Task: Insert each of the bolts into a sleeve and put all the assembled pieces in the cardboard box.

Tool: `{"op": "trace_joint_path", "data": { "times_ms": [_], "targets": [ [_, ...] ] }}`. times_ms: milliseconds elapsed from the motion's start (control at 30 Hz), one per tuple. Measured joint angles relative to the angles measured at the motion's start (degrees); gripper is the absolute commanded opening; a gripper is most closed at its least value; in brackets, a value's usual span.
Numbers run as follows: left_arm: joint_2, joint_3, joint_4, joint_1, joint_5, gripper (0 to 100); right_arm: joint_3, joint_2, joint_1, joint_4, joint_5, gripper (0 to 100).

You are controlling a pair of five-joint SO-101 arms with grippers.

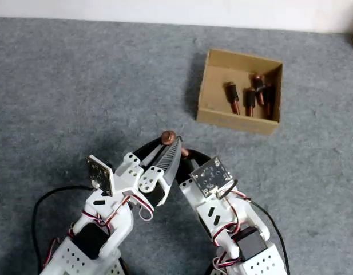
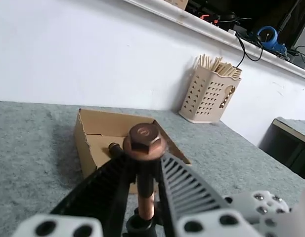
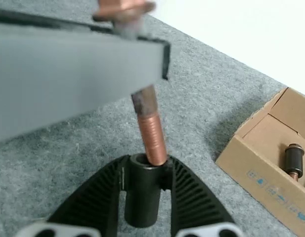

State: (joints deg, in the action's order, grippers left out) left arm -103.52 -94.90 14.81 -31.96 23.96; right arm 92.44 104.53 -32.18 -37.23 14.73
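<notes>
Copper-coloured bolt with a hexagonal head [image 2: 145,140]: standing nearly upright, head up, pinched by its shank just under the head between the black ribbed fingers [image 2: 184,185] of my left gripper [image 2: 144,163]. Jaws are narrowed down to the shank's width, with nothing else in them.

Threaded lower end of the bolt [image 3: 152,138] leans slightly. Its tip sits at the open top of the black cylindrical sleeve [image 3: 142,192], just inside the mouth as far as I can tell. Most of the thread is still showing above the rim.

The sleeve stands upright in my right gripper [image 3: 145,168], fingers closed against its two sides and the top rim level with the fingertips. From the left wrist view the sleeve [image 2: 138,222] shows directly below the bolt.

From above, the bolt head [image 1: 168,137] is at the point where my two grippers meet, above the near middle of the grey felt-like table covering [image 1: 79,86]. My left gripper [image 1: 167,153] lies over the right one here.

Open brown cardboard box [image 1: 236,123]: on the table, well beyond the grippers and off to my right. Inside lie several assembled pieces [image 1: 232,97], copper bolts in black sleeves, bunched toward its right side.

Farther off, against the white wall, stands a beige perforated holder full of wooden sticks [image 2: 209,94].
</notes>
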Motion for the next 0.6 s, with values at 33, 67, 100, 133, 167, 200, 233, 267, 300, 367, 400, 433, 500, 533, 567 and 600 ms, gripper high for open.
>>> {"op": "trace_joint_path", "data": {
  "times_ms": [33,67,100,133,167,200,233,267,300,367,400,433,500,533,567,600],
  "targets": [
    [0.00,0.00,0.26,0.00,0.00,1,0.00,0.00,0.00,0.00,0.00,0.5],
    [0.00,0.00,0.62,0.00,0.00,1,0.00,0.00,0.00,0.00,0.00,0.5],
    [0.00,0.09,1.14,0.09,0.09,1,0.00,0.00,0.00,0.00,0.00,0.5],
    [-0.09,0.09,2.02,0.09,0.09,1,0.00,0.00,0.00,0.00,0.09,0.5],
    [-0.09,0.44,3.25,0.09,0.26,1,0.00,0.00,0.00,0.00,0.18,0.5],
    [0.00,0.79,4.66,0.09,0.09,1,0.00,0.00,-0.09,0.00,0.53,0.5],
    [0.00,1.67,6.24,0.09,0.09,1,0.00,0.00,-0.26,0.00,0.53,0.5],
    [0.00,2.55,7.91,0.09,0.35,1,0.00,0.00,-0.26,0.00,0.53,0.5],
    [0.00,3.52,9.41,0.09,0.09,1,0.00,0.00,-0.26,0.00,0.53,0.5],
    [0.00,4.84,11.69,0.09,0.35,1,0.00,0.00,-0.26,0.00,1.32,0.5],
    [0.00,5.10,12.13,0.09,0.35,1,0.00,0.00,-0.26,0.00,2.02,0.5],
    [0.00,5.10,12.31,0.09,0.35,1,0.00,0.00,-0.26,-0.09,2.46,0.5],
    [0.00,5.10,12.75,0.00,1.14,1,0.00,0.00,-0.26,-0.70,2.99,0.5],
    [0.00,5.10,12.92,0.00,2.02,1,0.00,0.00,-0.26,-1.14,3.08,0.5],
    [0.00,5.10,12.92,0.00,2.64,1,0.00,0.00,-0.26,-1.23,3.16,0.5],
    [0.00,5.10,12.92,0.00,2.90,1,0.00,0.00,-0.26,-1.23,3.16,0.5]
  ]
}}
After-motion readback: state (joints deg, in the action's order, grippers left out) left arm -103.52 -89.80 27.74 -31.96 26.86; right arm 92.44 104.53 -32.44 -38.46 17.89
